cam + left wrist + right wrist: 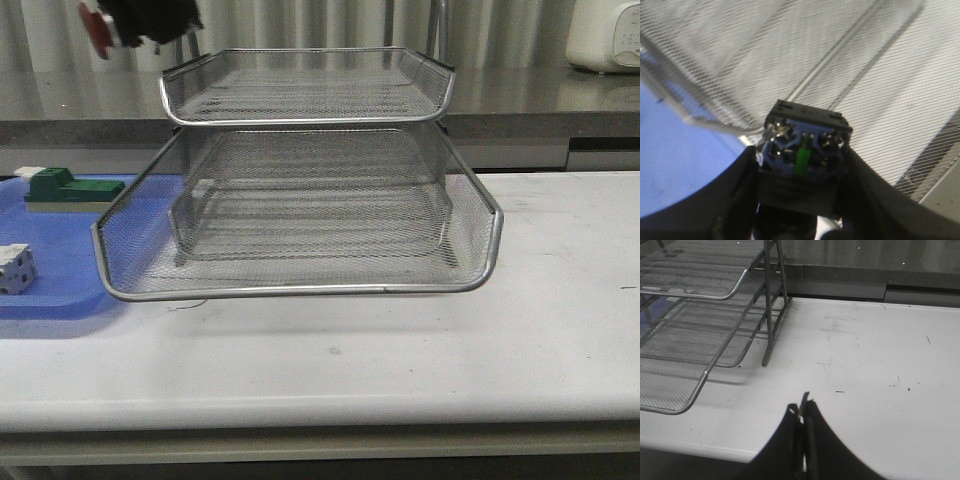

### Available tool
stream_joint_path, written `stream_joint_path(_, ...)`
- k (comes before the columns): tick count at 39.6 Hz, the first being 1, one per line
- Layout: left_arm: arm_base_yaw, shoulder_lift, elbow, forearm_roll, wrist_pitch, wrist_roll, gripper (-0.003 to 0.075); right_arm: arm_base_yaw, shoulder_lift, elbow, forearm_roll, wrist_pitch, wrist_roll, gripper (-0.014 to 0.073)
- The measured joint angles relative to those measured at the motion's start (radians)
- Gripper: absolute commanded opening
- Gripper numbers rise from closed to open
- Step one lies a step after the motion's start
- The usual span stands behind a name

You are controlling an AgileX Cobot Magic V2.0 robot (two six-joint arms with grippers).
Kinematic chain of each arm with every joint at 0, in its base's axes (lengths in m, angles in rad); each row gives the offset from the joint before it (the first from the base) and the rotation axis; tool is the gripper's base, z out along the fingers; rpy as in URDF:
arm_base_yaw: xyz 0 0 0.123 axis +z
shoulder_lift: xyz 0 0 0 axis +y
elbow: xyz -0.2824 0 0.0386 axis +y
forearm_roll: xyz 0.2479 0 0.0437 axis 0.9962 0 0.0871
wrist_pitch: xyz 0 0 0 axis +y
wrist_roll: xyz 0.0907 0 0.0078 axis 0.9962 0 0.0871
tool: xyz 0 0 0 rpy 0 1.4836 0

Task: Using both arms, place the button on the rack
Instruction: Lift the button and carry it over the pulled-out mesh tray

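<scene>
Your left arm (150, 20) cropped at upper left, blurred, fingers (735, 200) clamping the button (802, 152) above the rack (300, 290), right fingers (810, 435) pressed together over the desk (880, 390).

We see a flat blue tray (60, 265) lying on the white table (400, 370), and it shows as a blue patch (675, 165) just beside the left fingers. On it sit 1 green block (68, 187) and 1 white block (15, 268), set apart from each other and well apart from the right fingers. Behind the table runs a grey counter (520, 100) bearing a white appliance (605, 35), far from both sets of fingers.
</scene>
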Motion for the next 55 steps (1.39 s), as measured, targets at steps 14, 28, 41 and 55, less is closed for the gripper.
stream_joint_path(14, -0.180, 0.152, 0.002, -0.016, -0.006, 0.007, 0.0132, 0.000, 0.000, 0.000, 0.000, 0.000, 0.000, -0.0060)
stream_joint_path(28, -0.184, 0.251, 0.006, -0.009, -0.075, 0.009, 0.0327, 0.000, 0.000, 0.000, 0.000, 0.000, 0.000, -0.0060)
stream_joint_path(41, -0.184, 0.251, 0.006, -0.009, -0.085, 0.009, 0.0416, 0.000, 0.000, 0.000, 0.000, 0.000, 0.000, -0.0060)
stream_joint_path(55, -0.184, 0.233, -0.033, -0.006, -0.031, -0.011, 0.0408, 0.000, 0.000, 0.000, 0.000, 0.000, 0.000, -0.0060)
